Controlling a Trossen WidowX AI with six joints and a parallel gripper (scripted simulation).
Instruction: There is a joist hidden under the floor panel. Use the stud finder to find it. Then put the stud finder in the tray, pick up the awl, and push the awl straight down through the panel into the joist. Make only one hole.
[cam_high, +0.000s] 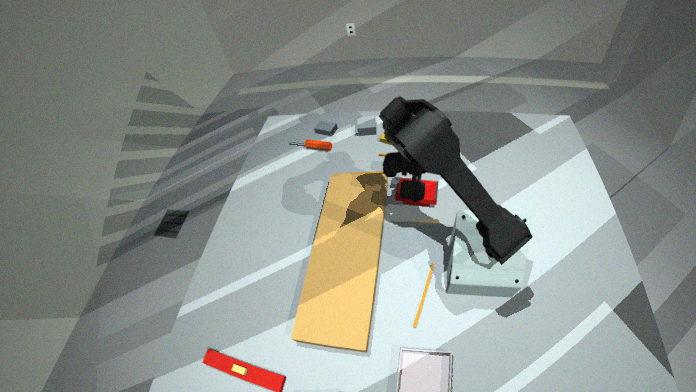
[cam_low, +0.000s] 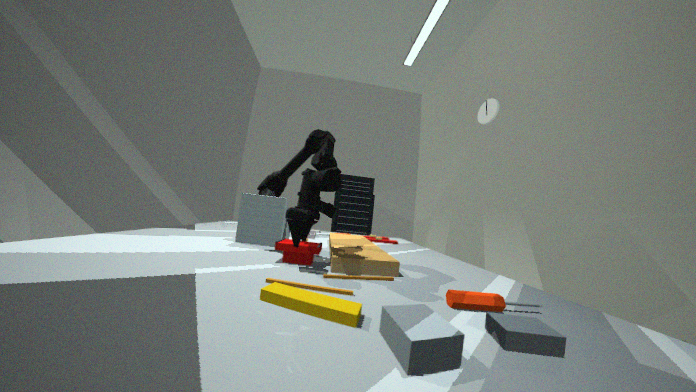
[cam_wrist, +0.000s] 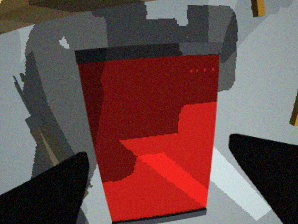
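I see tray (cam_high: 425, 374) cut off toward desk's (cam_high: 560, 185) (cam_low: 240, 345) (cam_wrist: 265, 60) near edge, top view. Toward far edge, arm (cam_high: 472, 187) (cam_low: 295, 162) hides most of yellow bar (cam_high: 383, 139) (cam_low: 311, 304). My gripper (cam_high: 412, 191) (cam_low: 296, 245) (cam_wrist: 161, 149) covers part of stud finder (cam_high: 429, 194) (cam_low: 298, 253) (cam_wrist: 160, 100); its marks too small to read. Shadow blurs awl (cam_high: 425, 221) (cam_wrist: 50, 147).
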